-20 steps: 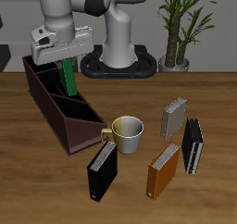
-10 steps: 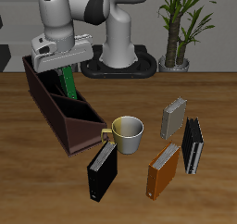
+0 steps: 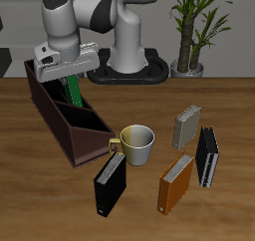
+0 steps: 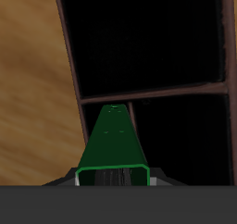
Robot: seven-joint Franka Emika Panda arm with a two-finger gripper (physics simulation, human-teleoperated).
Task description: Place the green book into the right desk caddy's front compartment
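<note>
My gripper (image 3: 72, 78) is shut on the green book (image 3: 74, 90), which hangs upright from its fingers over the right desk caddy (image 3: 58, 120), a long dark-brown box with dividers. The book's lower end dips to about the caddy's rim, over its rear part, away from the section nearest the table's front edge. In the wrist view the green book (image 4: 113, 140) runs down from the gripper (image 4: 111, 178) toward a cross divider (image 4: 176, 91), with dark compartments on both sides of it and the caddy's long wall (image 4: 70, 52) beside the wood table.
A cream mug (image 3: 136, 142) stands just beside the caddy's front end. A black book (image 3: 111, 183), an orange-brown book (image 3: 175, 181), a grey book (image 3: 186, 126) and a striped book (image 3: 206, 155) stand nearer the front. A potted plant (image 3: 189, 31) is at the back.
The gripper has sunk a little toward the caddy with the green book held in it. Everything else on the table stays put.
</note>
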